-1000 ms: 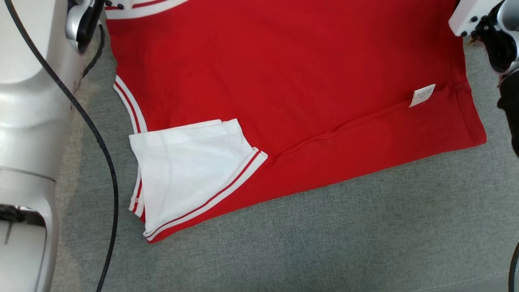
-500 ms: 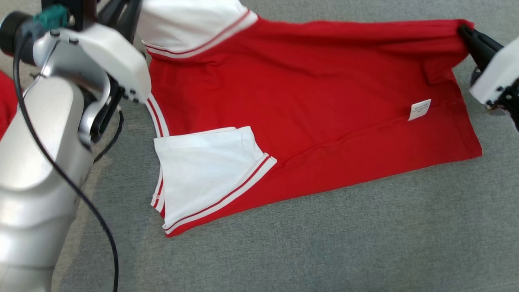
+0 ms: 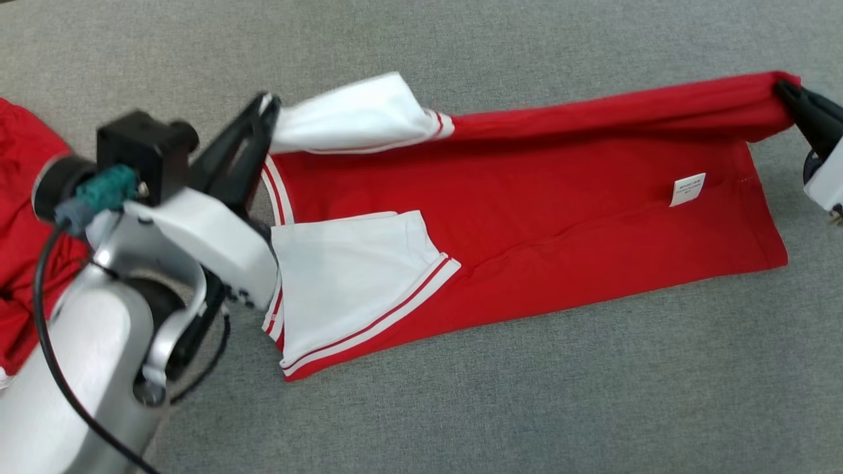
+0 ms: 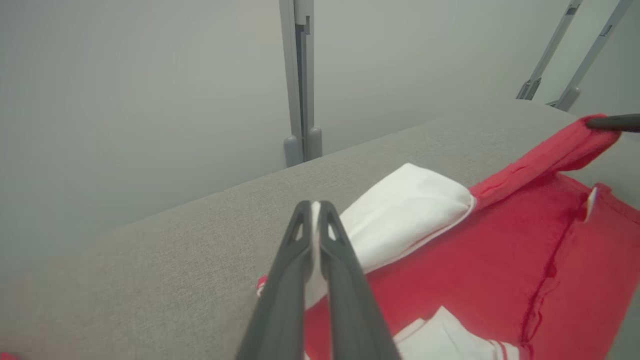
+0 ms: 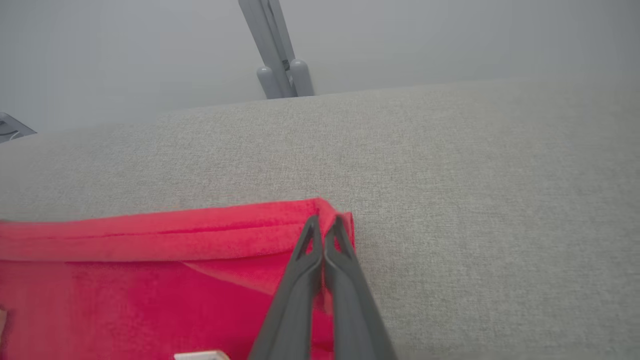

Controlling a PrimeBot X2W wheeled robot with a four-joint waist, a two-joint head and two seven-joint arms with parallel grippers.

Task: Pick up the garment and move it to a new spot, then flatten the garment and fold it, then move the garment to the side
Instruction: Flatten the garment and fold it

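The garment (image 3: pixel 527 204) is a red shirt with white, red-striped sleeves, spread across the grey table. Its far edge is lifted and stretched between both grippers. My left gripper (image 3: pixel 269 108) is shut on the white sleeve at the far left corner; the left wrist view shows white cloth pinched between the closed fingers of that gripper (image 4: pixel 315 207). My right gripper (image 3: pixel 787 89) is shut on the far right red corner, seen as the same gripper (image 5: pixel 324 222) pinching the red hem. The near sleeve (image 3: pixel 349 276) lies flat, and a white label (image 3: pixel 687 189) shows near the right side.
Another red cloth (image 3: pixel 20 217) lies at the table's left edge, behind my left arm (image 3: pixel 132 276). Grey table surface (image 3: pixel 527 408) stretches in front of the shirt. Metal frame posts (image 4: pixel 300 80) stand beyond the table's far edge.
The whole shirt has come into view. The held far edge has come nearer, folding toward the shirt's near half.
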